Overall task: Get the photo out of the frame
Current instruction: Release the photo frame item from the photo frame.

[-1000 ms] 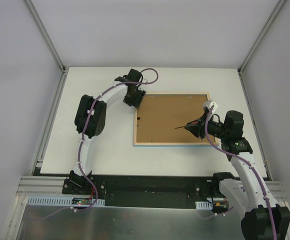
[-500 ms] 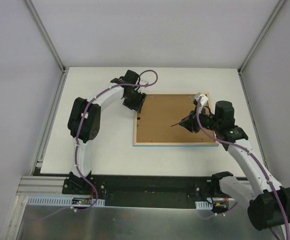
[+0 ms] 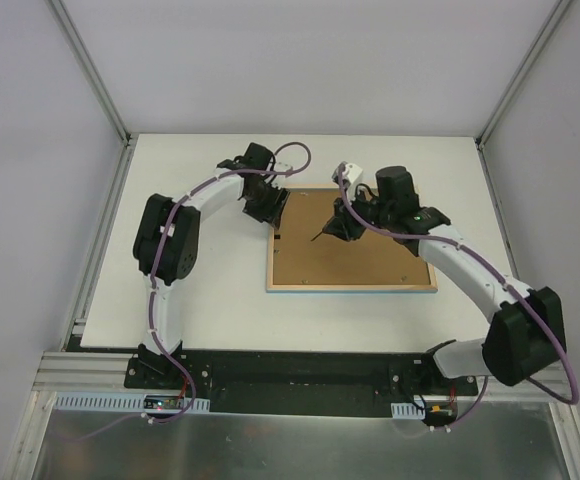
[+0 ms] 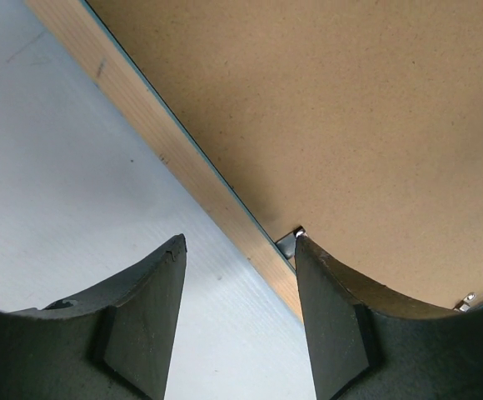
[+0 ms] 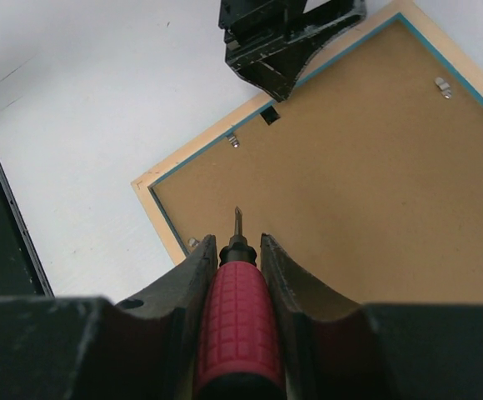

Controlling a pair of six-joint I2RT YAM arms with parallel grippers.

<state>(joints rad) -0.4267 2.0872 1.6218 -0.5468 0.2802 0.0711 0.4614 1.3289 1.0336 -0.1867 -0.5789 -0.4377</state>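
Top external view: at the near edge of the white worktop (image 3: 200,300) the two arm bases are bolted side by side. Beyond them, right of centre, the frame (image 3: 370,287) is laid face down, so that its brown back panel (image 3: 310,262), rimmed in pale wood, is turned upward; the photo is hidden beneath it. Over the far half of the panel, a red-handled screwdriver (image 5: 237,321) is pinched in the right tool (image 3: 342,225), with a finger pressed against each side of the handle. Its thin metal tip is pointed toward the frame's left edge; whether the tip touches the board cannot be told. At the frame's far left corner, the left tool (image 3: 267,205) is held spread across the pale wood rim. One finger is placed over the bare worktop and the other over the panel, just beside a small metal clip (image 4: 289,243).
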